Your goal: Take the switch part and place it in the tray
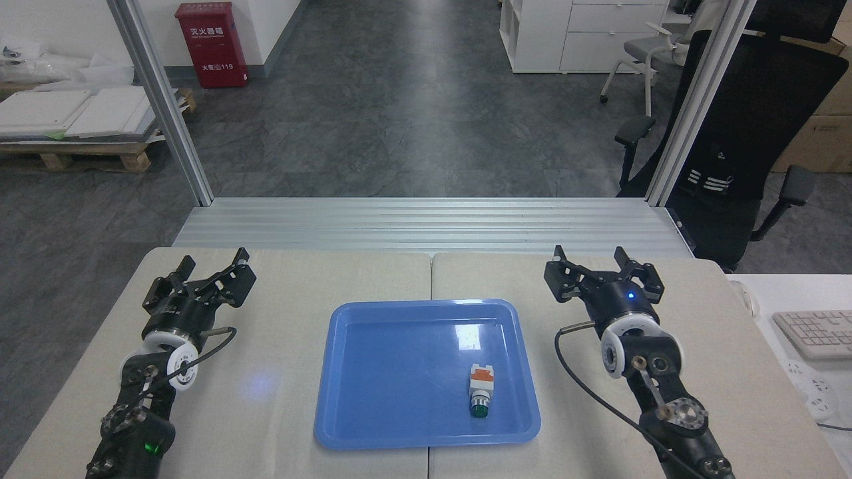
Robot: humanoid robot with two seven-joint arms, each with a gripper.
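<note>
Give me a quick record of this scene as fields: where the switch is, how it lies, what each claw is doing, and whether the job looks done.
switch: lying on its side inside the tray, near the right front corner, green button toward the robot
tray: on the table, centred between the arms
left claw: open, empty, over the table left of the tray
right claw: open, empty, over the table right of the tray, clear of the switch
task state: switch looks placed

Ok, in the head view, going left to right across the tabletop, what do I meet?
Left gripper, jaws open → glossy blue plastic tray → white-bodied pushbutton switch part with green button, lying in the tray's right half → right gripper, jaws open → white keyboard at the right edge.
</note>
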